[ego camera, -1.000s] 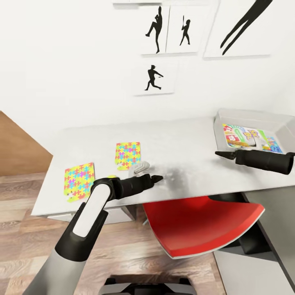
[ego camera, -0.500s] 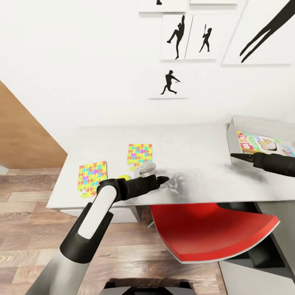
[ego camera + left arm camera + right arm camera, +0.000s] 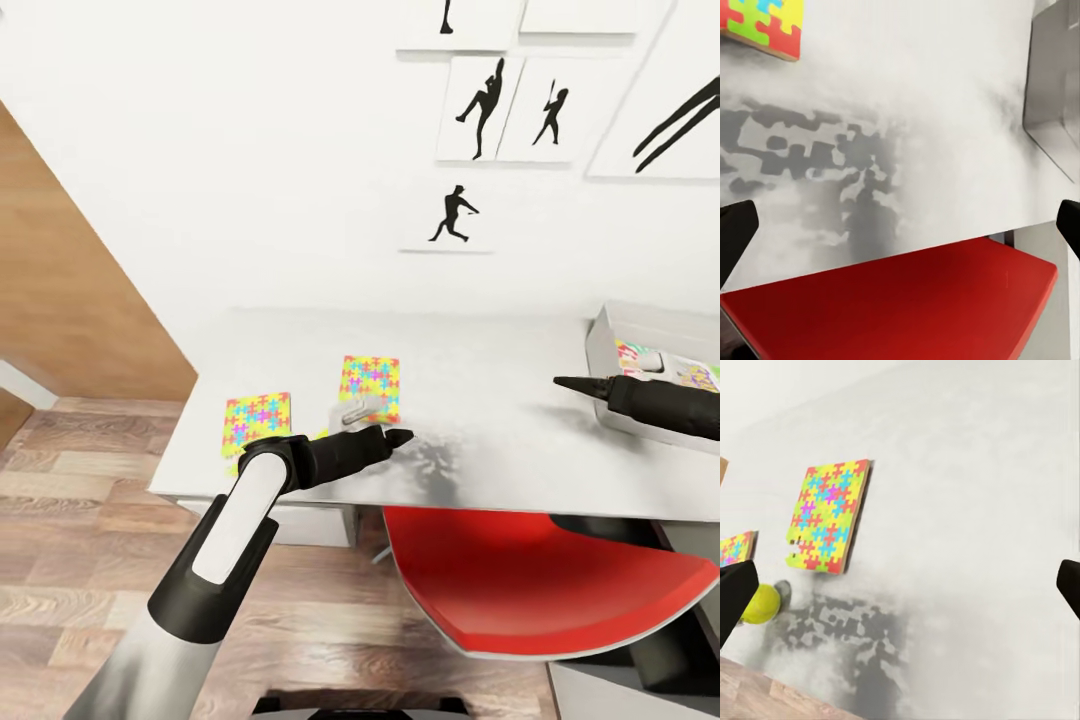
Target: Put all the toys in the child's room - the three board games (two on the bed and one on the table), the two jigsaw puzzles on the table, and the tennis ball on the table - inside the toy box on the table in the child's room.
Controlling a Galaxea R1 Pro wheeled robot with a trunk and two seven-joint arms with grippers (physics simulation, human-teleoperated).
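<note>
Jigsaw puzzles point(image 3: 370, 388) beside left claw point(image 3: 400, 438), fingers spread

Grey table point(image 3: 945, 112), red chair point(image 3: 915, 300), perhaps a jigsaw puzzle point(image 3: 765, 26) corner.

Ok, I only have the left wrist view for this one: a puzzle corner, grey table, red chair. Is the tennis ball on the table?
Observer: Yes, the tennis ball sits on the table, close to that puzzle.
Operator: Is there another puzzle?
Observer: A second puzzle lies flat, nearer the table's left end.
Operator: Anything in the tray?
Observer: The tray holds a colourful game box.
</note>
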